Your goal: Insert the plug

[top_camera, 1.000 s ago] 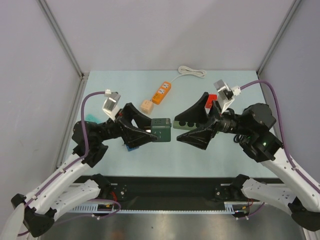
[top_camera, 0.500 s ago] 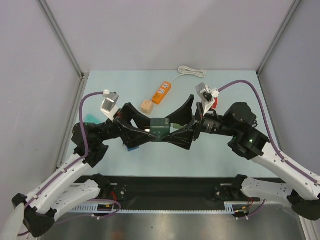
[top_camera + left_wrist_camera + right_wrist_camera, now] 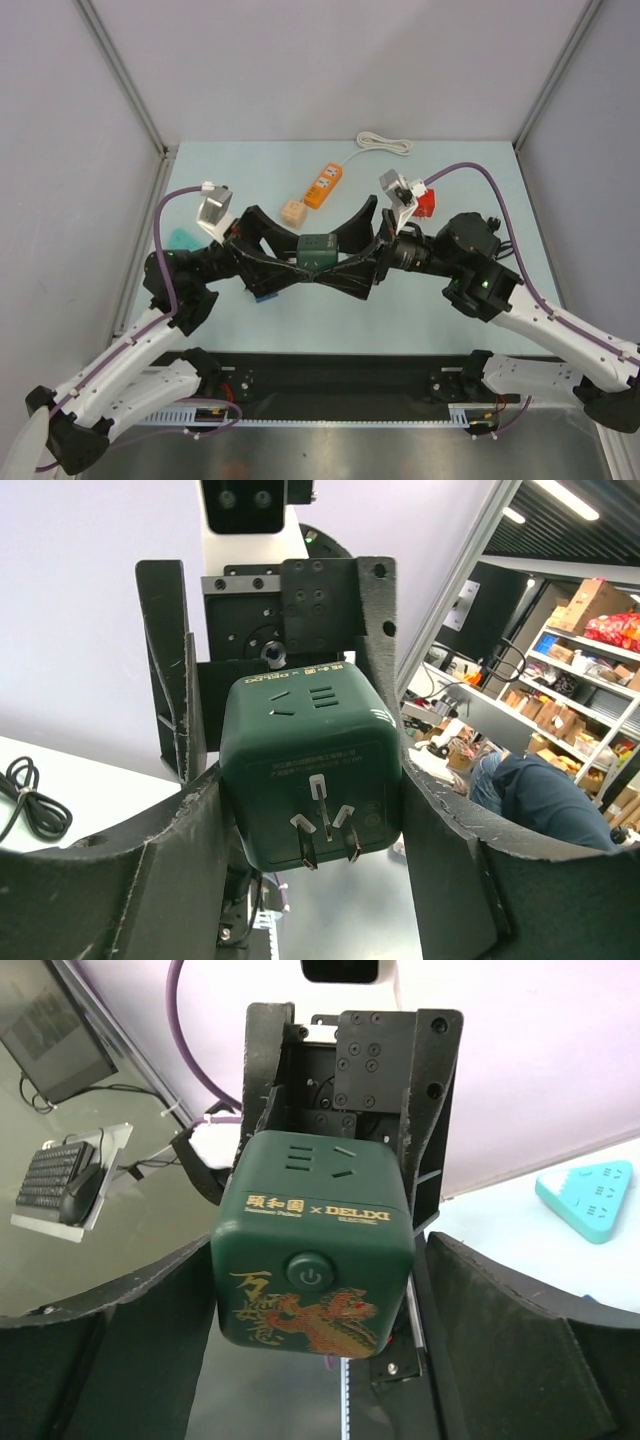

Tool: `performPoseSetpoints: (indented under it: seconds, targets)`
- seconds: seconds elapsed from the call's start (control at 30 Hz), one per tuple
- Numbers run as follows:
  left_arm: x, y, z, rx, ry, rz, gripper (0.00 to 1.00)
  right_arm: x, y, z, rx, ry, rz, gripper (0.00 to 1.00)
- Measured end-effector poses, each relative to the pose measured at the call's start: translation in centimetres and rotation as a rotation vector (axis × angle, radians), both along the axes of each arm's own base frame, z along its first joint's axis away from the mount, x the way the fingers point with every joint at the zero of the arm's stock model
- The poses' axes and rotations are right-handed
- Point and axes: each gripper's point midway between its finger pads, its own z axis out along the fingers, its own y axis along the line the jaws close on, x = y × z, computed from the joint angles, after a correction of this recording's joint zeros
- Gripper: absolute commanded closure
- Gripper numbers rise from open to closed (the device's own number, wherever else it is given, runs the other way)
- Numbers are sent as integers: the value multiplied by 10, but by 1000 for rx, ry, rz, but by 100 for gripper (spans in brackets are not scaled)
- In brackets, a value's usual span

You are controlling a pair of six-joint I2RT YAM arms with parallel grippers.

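Observation:
The plug is a dark green cube adapter [image 3: 320,247], held in the air above the table's middle. In the left wrist view its three prongs [image 3: 325,835] face the camera. In the right wrist view its power button and gold dragon print [image 3: 312,1280] show. My left gripper [image 3: 316,264] is shut on the cube's sides; its fingers [image 3: 190,820] press against it. My right gripper [image 3: 332,258] is open and straddles the same cube from the other side, with a gap beside its fingers [image 3: 480,1300]. An orange power strip [image 3: 323,186] lies at the table's back.
A white coiled cable [image 3: 385,142] runs from the orange strip. A beige cube [image 3: 292,213] lies next to it. A red object [image 3: 425,204] sits at the right, a teal power strip [image 3: 180,238] at the left, also in the right wrist view [image 3: 590,1198]. A blue item [image 3: 263,296] lies under my left arm.
My right gripper has moved left, from apart to straddling the green cube, jaws open. My left gripper has kept hold of the cube and barely moved.

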Motion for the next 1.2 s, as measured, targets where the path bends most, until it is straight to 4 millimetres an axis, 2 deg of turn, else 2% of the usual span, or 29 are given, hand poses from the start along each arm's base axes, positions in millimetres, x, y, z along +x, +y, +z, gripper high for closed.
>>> performPoseSetpoints:
  seconds: [0.07,0.27,0.3,0.33,0.37,0.4,0.43,0.47,0.5,0.7,0.8,0.9,1.13,1.2]
  targets:
    - [-1,1,2,-7,-5,0,100,0,1,2,11,7,0,15]
    - [-1,2,3,-18,-10,-1,100,-1,1,8,33,11,4,32]
    - [-1,2,4,-19,-9,2,100,0,1,8,34,12,1,51]
    - [1,2,4,-25,-5,10,95,1,1,7,33,10,-5,59]
    - [3,2,5,-30,1,21,78,4,1,8,37,9,-17,68]
    - [4,2,5,-32,4,26,57,5,1,8,38,9,-19,93]
    - [5,2,5,-34,6,29,36,5,1,8,38,10,-18,100]
    - [5,2,5,-35,7,30,3,5,1,8,39,11,-17,100]
    - [5,3,6,-38,9,33,0,4,1,8,39,14,-15,100]
    - [4,7,-2,-17,36,61,0,15,-7,-4,38,74,2,100]
    - [6,7,-13,17,50,89,0,25,-20,-6,42,118,0,100]
    - [7,8,-24,59,59,108,0,38,-38,2,65,123,-48,100]
    - [24,13,-61,181,108,211,0,57,-66,7,61,132,-142,100]
    - [37,14,-76,229,141,265,0,72,-74,3,20,158,-210,100]
